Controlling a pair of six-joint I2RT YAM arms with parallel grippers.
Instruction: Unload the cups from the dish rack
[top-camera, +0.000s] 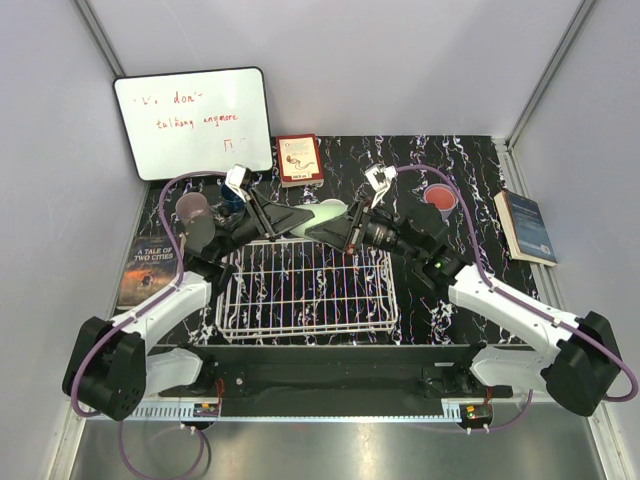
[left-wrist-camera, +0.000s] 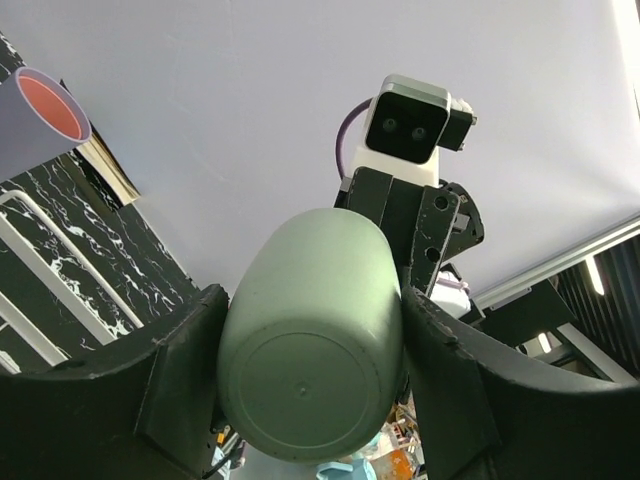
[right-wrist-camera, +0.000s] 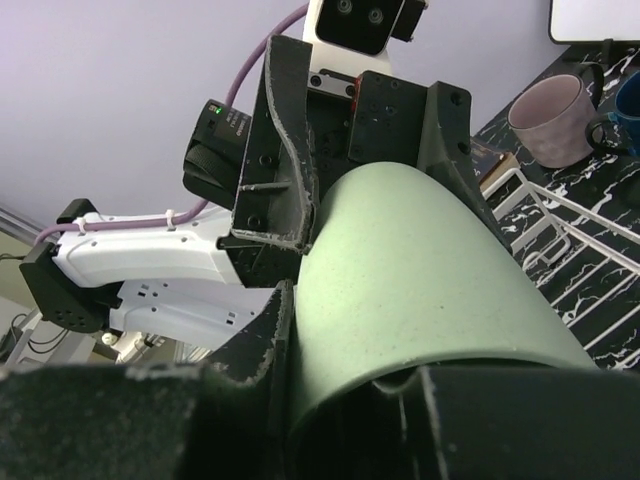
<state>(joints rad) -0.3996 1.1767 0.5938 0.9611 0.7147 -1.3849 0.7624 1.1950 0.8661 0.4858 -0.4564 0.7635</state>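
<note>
Nearest to the top camera, the arm bases (top-camera: 105, 365) are seen at the edge of the table (top-camera: 435, 310). Beyond them lies the dish rack (top-camera: 310, 335), and no cup is seen standing in it. The light green cup (left-wrist-camera: 310, 340) is held in the air above the far side of the rack, lying sideways between the two tools. The left gripper (left-wrist-camera: 310, 385) is clamped on its base end, with a finger pressed on each side. The right gripper (right-wrist-camera: 385, 390) appears to be closed on the rim end, though the contact is partly hidden.

A mauve cup (top-camera: 192, 208), a dark blue cup (top-camera: 232, 198) and a terracotta cup (top-camera: 440, 196) are already placed on the table outside the rack.

The green cup is judged to be light, stiff and not fragile. Its smooth, slightly tapered wall is probably slippery, so it is best taken across the body, away from the narrow end.
</note>
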